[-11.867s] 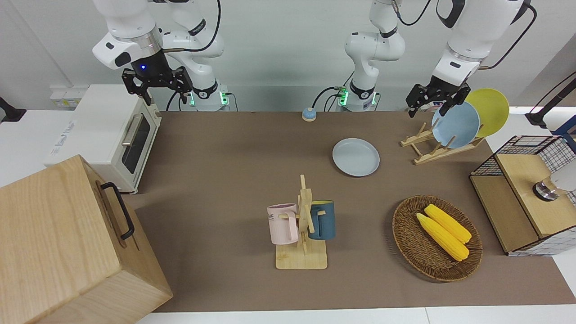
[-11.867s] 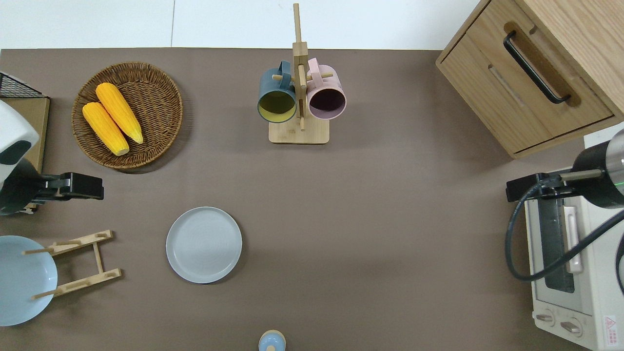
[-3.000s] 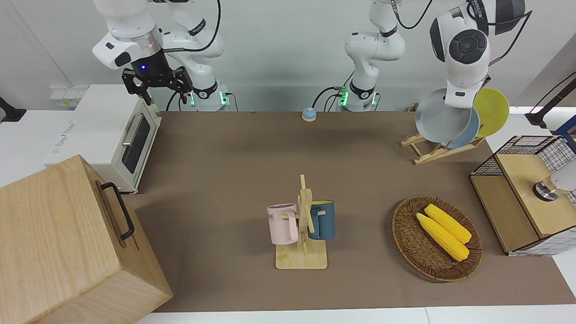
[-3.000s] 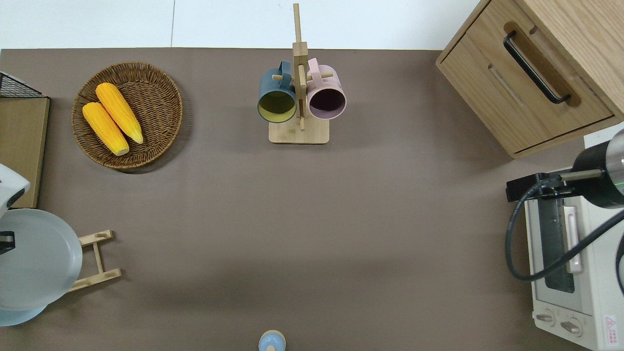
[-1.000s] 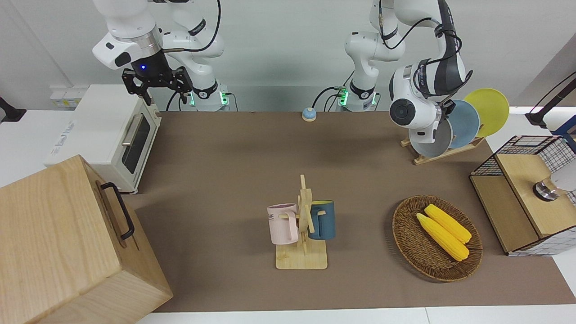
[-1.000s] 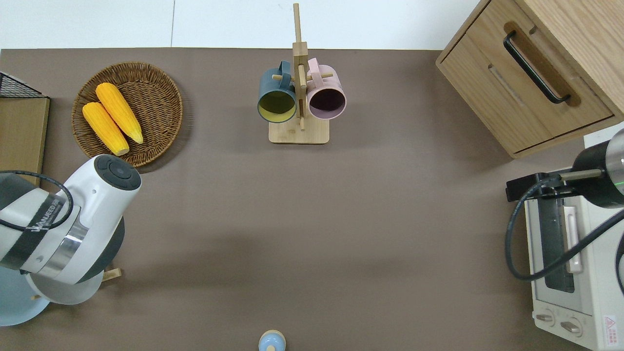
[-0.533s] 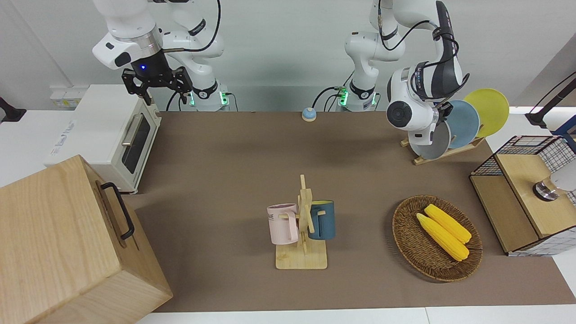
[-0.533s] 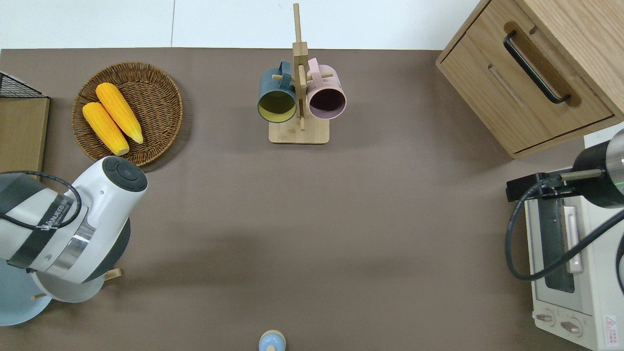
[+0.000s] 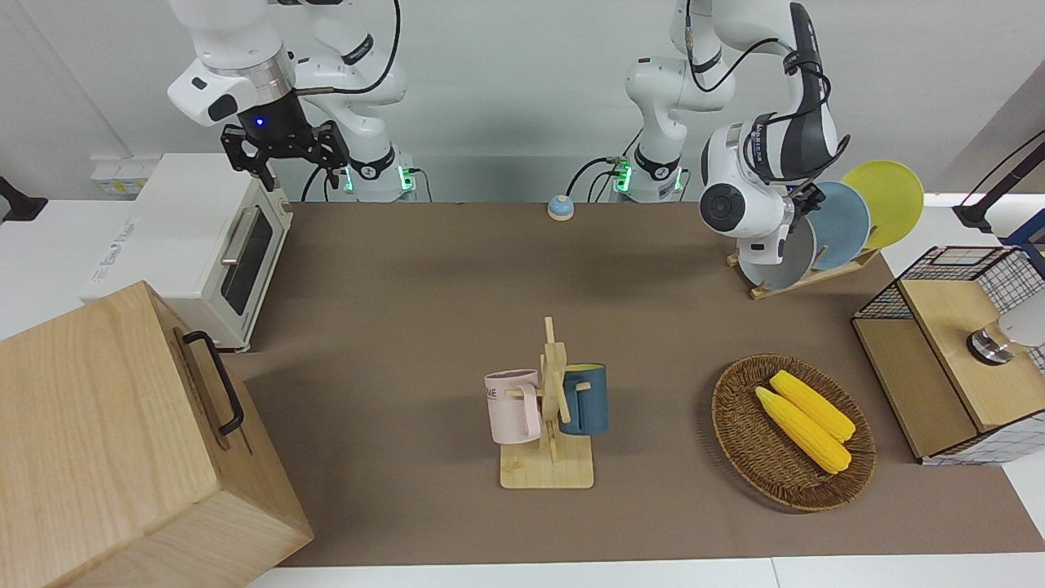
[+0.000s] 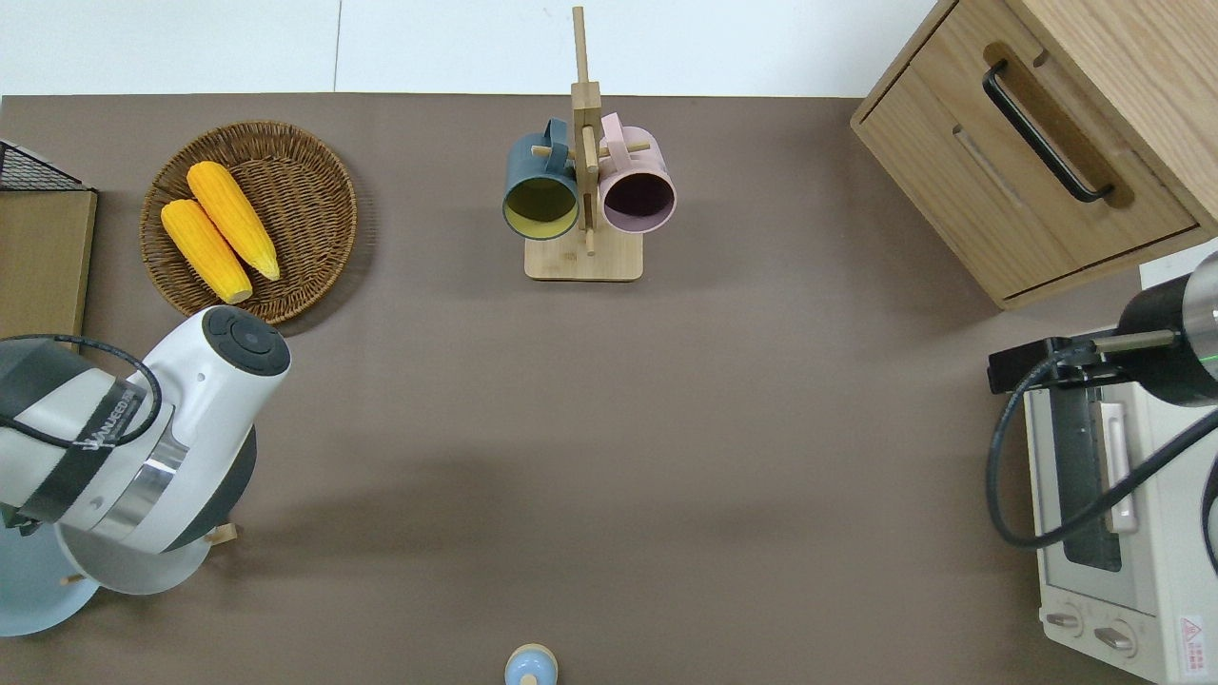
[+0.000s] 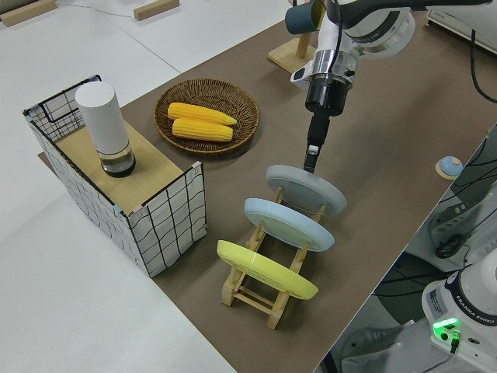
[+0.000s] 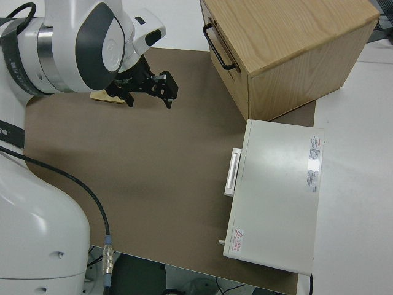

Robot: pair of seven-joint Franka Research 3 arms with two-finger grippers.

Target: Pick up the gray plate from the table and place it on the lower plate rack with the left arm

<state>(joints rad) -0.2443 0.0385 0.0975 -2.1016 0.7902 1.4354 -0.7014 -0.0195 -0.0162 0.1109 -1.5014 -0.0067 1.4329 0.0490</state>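
– What lay closest to the robots?

– A small round blue bell at the near edge of the brown-matted table. Slightly farther, at the left arm's end, stood the light-wood pegged plate rack.

– And the round pale bluish-gray plate?

– The gray plate sat tilted in the rack's lowest slot, the one toward the table's middle. Next to it leaned a brighter sky-blue plate, then a yellow plate in the highest slot.

– The left gripper?

– The left gripper pointed more sideways than down at the gray plate's upper rim, touching it. Whether it was clamped on the rim or loose, I couldn't tell.

– The right one?

– The right gripper was parked, its jaws apart and empty.

– Farther out?

– A white toaster oven at the right arm's end, then a round wicker basket with two yellow corn cobs. Farthest were a wooden mug tree with a pink and a dark blue cup, and a light-wood cabinet with a black handle.
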